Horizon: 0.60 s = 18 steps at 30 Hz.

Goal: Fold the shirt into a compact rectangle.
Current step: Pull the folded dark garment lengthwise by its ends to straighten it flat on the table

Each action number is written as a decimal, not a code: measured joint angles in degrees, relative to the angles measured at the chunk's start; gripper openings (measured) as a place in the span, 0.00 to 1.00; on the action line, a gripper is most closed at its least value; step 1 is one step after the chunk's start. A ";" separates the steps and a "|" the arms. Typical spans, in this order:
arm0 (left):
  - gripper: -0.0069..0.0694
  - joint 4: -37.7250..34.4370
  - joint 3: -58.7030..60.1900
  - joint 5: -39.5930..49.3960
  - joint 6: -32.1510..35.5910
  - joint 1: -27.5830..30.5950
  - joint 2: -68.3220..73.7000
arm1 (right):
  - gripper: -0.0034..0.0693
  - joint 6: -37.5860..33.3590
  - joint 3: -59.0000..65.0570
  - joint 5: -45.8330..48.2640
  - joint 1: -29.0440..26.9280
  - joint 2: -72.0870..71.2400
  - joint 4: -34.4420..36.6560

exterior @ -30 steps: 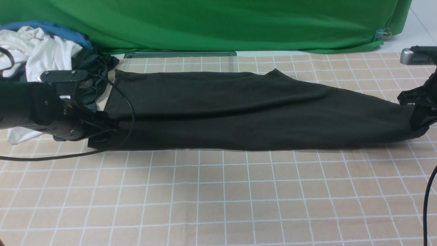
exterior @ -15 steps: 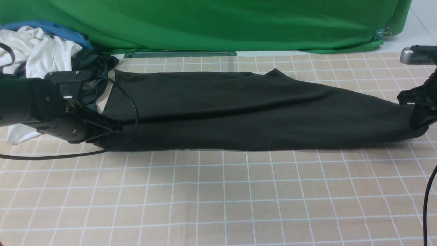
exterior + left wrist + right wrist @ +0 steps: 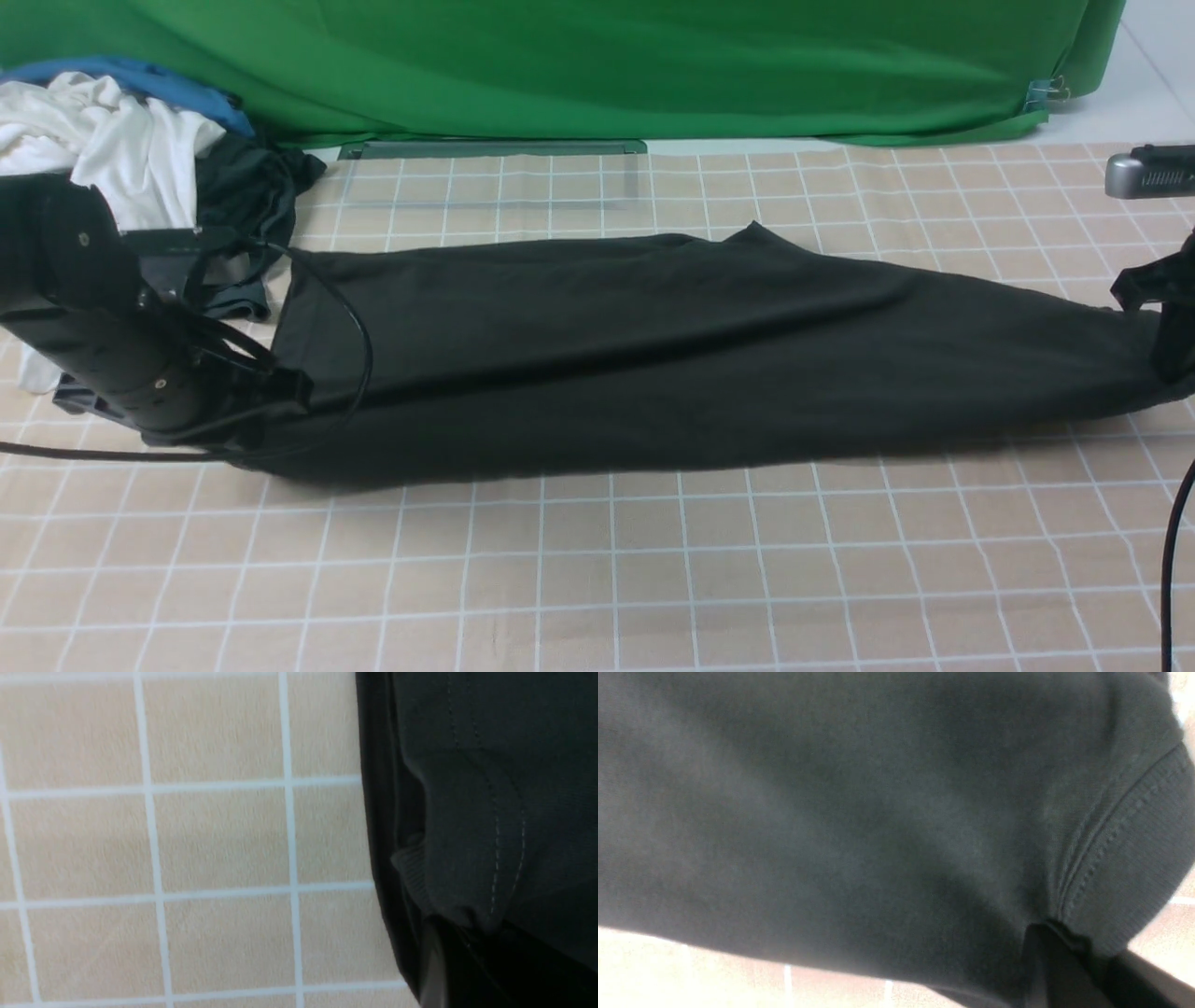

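The black shirt [image 3: 672, 355], folded into a long band, is stretched across the checked mat between my two grippers. At its left end, the left gripper [image 3: 280, 383] is shut on the fabric. The left wrist view shows a stitched hem of the shirt [image 3: 490, 788] bunched at that gripper [image 3: 467, 938]. My right gripper [image 3: 1167, 327] is shut on the right end, at the picture's edge. Seen from the right wrist, the shirt [image 3: 831, 812] fills the frame, and its ribbed collar [image 3: 1134, 858] is pinched at the right gripper [image 3: 1064, 940].
A pile of clothes lies at the back left: a white garment [image 3: 121, 140], a blue one [image 3: 140, 79] and a dark one [image 3: 252, 187]. A green backdrop [image 3: 597, 65] closes the far side. The left arm's cable [image 3: 112, 455] trails over the mat.
The left gripper has shut on the shirt's left end. Both arms have drawn the shirt nearer to me, away from the backdrop.
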 joint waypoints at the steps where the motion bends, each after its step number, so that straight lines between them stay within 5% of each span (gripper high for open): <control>1: 0.14 0.00 0.00 0.17 0.00 0.00 0.00 | 0.14 0.00 0.00 -0.08 0.00 0.00 0.00; 4: 0.20 0.54 -0.04 0.49 0.00 0.00 0.00 | 0.18 0.50 0.00 -0.62 0.00 0.00 -0.17; 12: 0.54 6.25 -9.46 6.10 -6.50 0.00 0.35 | 0.51 2.87 -0.78 0.27 0.00 -0.17 -1.48; 15: 0.54 2.08 -13.85 7.50 -4.76 -0.56 0.35 | 0.51 6.98 -3.84 1.77 0.23 -0.27 -0.69; 18: 0.38 -2.40 -15.52 7.14 -2.74 -3.43 0.65 | 0.36 5.46 -6.05 1.47 2.19 -0.88 4.59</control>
